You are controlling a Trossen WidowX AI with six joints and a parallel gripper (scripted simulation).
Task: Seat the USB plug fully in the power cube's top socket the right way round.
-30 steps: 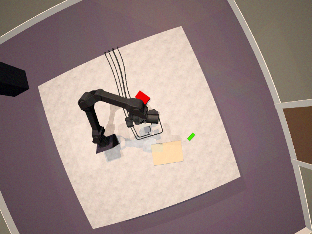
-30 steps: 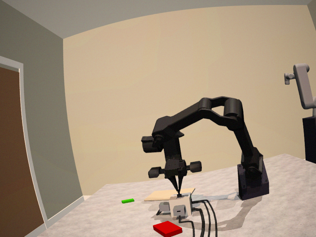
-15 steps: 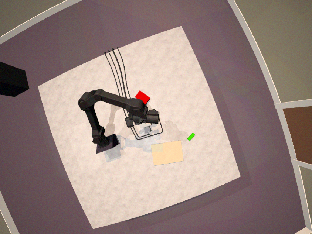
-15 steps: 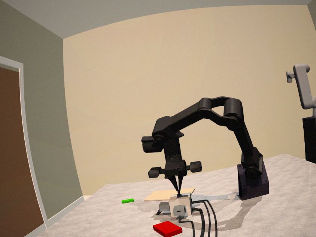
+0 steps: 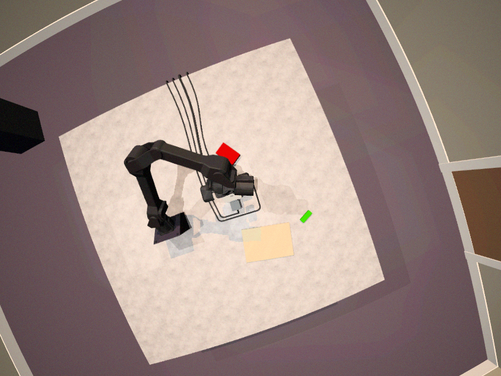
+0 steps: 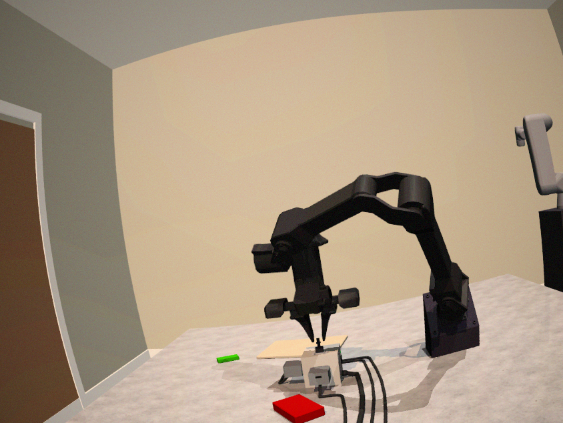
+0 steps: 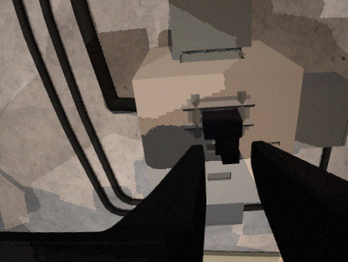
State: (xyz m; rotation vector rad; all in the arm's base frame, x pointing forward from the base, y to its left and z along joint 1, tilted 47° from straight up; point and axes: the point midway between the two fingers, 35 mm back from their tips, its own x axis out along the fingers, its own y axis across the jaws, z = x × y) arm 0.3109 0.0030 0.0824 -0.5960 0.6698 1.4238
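Beige far wall [image 6: 255, 136], grey-green wall [image 6: 81, 159] adjoining at left, grey ceiling [image 6: 227, 18] above. Brown door [image 6: 15, 255] [image 5: 479, 214] in white frame [image 6: 41, 191] [image 5: 471, 161]; pale baseboard [image 6: 118, 377] along wall foot. Floor [image 5: 343, 72] dull mauve around mottled pale worktop [image 5: 283, 89] [image 6: 191, 400] [image 7: 54, 157]; light warm, hard-edged shadows.

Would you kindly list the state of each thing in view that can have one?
Tool: open, fingers apart.
USB plug: upright atop the power cube, ungripped; seating unclear.
Power cube: upright on the table.
Red block: lying flat.
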